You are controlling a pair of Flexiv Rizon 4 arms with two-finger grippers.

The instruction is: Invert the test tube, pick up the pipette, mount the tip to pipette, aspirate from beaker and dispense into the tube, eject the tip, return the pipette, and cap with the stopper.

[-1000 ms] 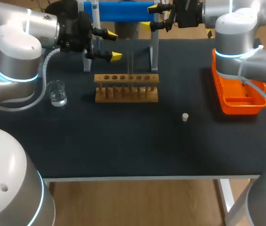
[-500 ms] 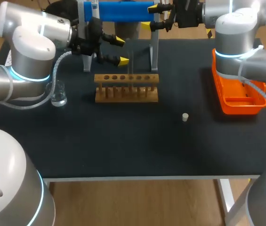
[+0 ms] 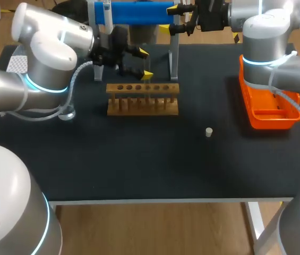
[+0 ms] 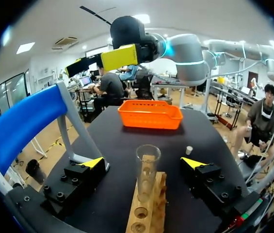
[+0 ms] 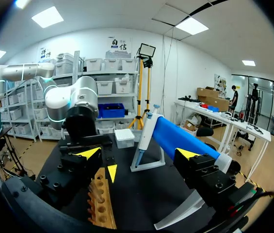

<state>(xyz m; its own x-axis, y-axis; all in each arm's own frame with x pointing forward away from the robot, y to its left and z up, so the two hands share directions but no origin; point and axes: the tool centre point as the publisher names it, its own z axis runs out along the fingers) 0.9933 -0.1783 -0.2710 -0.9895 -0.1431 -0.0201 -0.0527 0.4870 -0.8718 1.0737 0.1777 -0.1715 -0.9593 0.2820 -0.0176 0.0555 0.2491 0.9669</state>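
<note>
A clear test tube (image 4: 148,167) stands upright in the wooden rack (image 4: 145,209), in a hole near its middle. My left gripper (image 4: 143,163) is open, one yellow tip on each side of the tube and neither touching it. From above, the left gripper (image 3: 145,63) sits just behind the rack (image 3: 143,99). The pipette (image 3: 134,11) hangs upright on its stand at the back. My right gripper (image 3: 169,18) is open beside the right end of the stand's blue bar and holds nothing; in its own view the pipette (image 5: 180,141) hangs ahead of the right gripper (image 5: 137,154). A small white stopper (image 3: 208,132) lies right of the rack.
An orange tray (image 3: 269,109) sits at the right edge under my right arm. The glass beaker (image 3: 66,112) is largely hidden behind my left arm. A white box (image 5: 124,137) stands left of the pipette stand (image 5: 144,154).
My left arm has swung right along the back of the table, bringing its open gripper from just left of the test tube to around it. The right arm has not moved.
</note>
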